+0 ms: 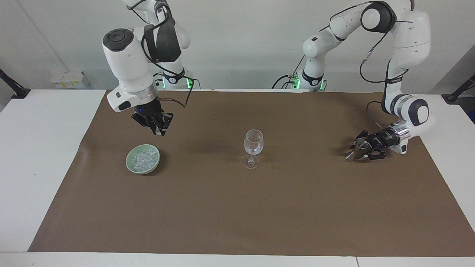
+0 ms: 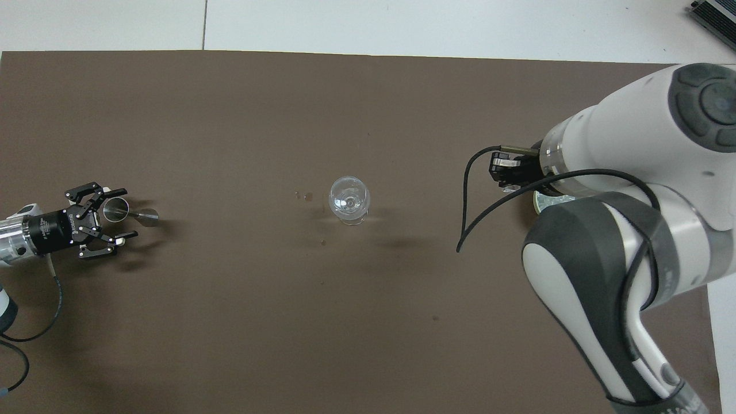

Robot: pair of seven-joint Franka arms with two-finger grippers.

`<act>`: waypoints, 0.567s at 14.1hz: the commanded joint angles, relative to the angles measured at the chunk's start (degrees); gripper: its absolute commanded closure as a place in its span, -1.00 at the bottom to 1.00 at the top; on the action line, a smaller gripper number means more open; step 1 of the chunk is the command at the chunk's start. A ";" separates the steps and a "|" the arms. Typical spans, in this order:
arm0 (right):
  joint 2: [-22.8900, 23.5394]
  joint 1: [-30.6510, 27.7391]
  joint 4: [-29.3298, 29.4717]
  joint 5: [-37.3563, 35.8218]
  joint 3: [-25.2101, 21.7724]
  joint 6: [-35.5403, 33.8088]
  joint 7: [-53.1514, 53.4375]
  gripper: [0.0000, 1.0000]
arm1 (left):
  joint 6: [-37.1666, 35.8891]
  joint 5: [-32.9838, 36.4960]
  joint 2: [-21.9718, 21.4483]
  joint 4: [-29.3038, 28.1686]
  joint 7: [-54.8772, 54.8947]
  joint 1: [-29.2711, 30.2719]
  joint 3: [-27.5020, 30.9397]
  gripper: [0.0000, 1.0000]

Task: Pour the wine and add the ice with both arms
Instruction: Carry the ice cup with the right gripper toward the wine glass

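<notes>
A clear wine glass (image 1: 253,146) (image 2: 349,200) stands upright mid-mat. Toward the right arm's end sits a pale green bowl (image 1: 130,165) heaped with ice (image 1: 144,158); in the overhead view only a sliver of the bowl (image 2: 549,200) shows past the arm. My right gripper (image 1: 160,129) (image 2: 509,184) hangs over the mat beside the bowl, shut on a small glinting ice chunk. At the left arm's end my left gripper (image 1: 357,150) (image 2: 118,214) is low at the mat and open. A small metal cup (image 1: 358,145) (image 2: 115,210) stands upright between its fingers.
A brown mat (image 1: 237,207) covers most of the white table (image 1: 37,148). A black cable (image 2: 466,230) loops down from the right wrist. A few small specks (image 2: 305,196) lie on the mat beside the glass, toward the left arm's end.
</notes>
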 commanded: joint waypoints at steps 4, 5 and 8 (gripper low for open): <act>0.96 -0.50 -0.30 1.05 6.60 10.01 11.10 1.00 | -3.40 4.34 0.65 3.42 -2.58 1.35 -0.47 -1.00; 1.74 -0.32 -0.57 1.05 8.08 12.47 14.17 1.00 | -3.58 5.13 0.65 4.04 -3.11 1.78 -0.47 -1.00; 4.73 0.99 -0.57 0.70 10.21 18.98 20.87 1.00 | -3.76 6.98 0.65 5.18 -3.11 2.14 -0.47 -1.00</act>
